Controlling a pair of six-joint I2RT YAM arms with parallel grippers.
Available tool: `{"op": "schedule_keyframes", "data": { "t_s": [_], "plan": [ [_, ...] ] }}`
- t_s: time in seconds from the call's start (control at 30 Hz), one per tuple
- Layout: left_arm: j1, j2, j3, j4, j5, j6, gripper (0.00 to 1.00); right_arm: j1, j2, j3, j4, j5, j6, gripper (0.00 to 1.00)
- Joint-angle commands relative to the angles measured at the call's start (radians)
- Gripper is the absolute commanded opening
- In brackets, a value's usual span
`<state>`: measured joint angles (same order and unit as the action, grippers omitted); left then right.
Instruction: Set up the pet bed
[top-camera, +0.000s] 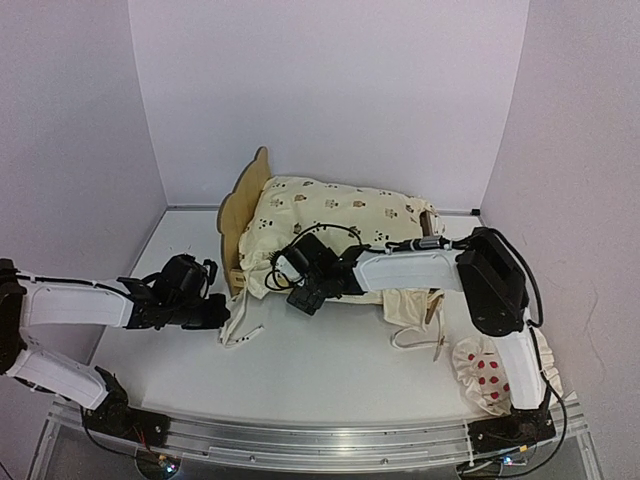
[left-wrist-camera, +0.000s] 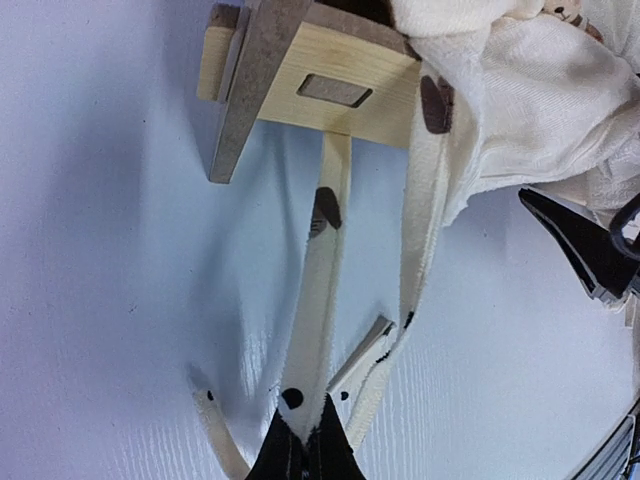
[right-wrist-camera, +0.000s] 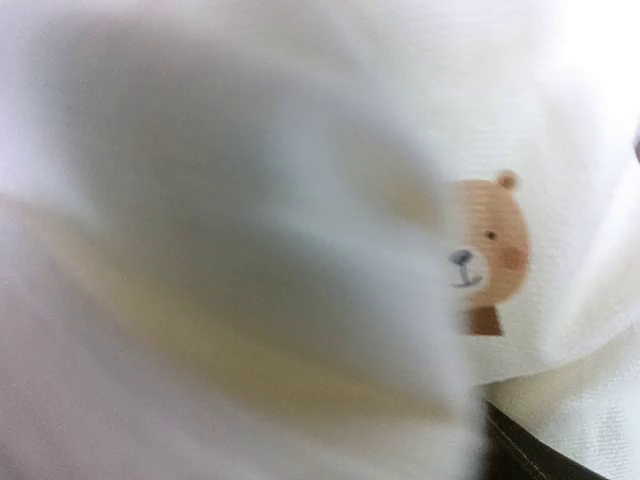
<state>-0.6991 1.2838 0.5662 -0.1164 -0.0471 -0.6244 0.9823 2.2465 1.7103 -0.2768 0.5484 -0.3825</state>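
The pet bed (top-camera: 243, 198) stands at the back centre, its scalloped headboard to the left. A cream cover with animal prints (top-camera: 340, 215) is draped over it. My left gripper (top-camera: 222, 312) is low on the table in front of the headboard. It is shut on one cream tie strap (left-wrist-camera: 322, 300) of the cover, which runs up to the bed's plywood corner (left-wrist-camera: 335, 90). My right gripper (top-camera: 285, 272) rests at the cover's near left edge. In the right wrist view, blurred cloth with a bear print (right-wrist-camera: 487, 250) fills the frame and hides the fingers.
A white pillow with red dots (top-camera: 485, 378) lies at the near right by the right arm's base. Loose cream straps (top-camera: 418, 338) trail off the cover's near right side. More strap ends (top-camera: 242, 335) lie on the white table (top-camera: 330, 370) near the left gripper.
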Motion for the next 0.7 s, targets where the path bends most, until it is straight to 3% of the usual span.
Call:
{"op": "schedule_keyframes", "data": {
  "t_s": [0.0,0.33,0.5,0.67],
  "plan": [
    [0.001,-0.069,0.064,-0.12,0.036,0.027,0.0,-0.011,-0.15,-0.009,-0.12,-0.157,0.151,0.98],
    [0.001,-0.129,0.08,-0.214,0.044,0.04,0.0,-0.011,-0.327,-0.133,-0.218,-0.52,0.424,0.98],
    [0.0,-0.129,0.059,-0.208,0.084,0.023,0.0,0.035,-0.34,-0.236,-0.048,-0.736,0.619,0.9],
    [0.0,-0.14,0.098,-0.288,0.096,0.015,0.0,0.104,-0.255,-0.238,0.104,-0.701,0.716,0.8]
  ]
}}
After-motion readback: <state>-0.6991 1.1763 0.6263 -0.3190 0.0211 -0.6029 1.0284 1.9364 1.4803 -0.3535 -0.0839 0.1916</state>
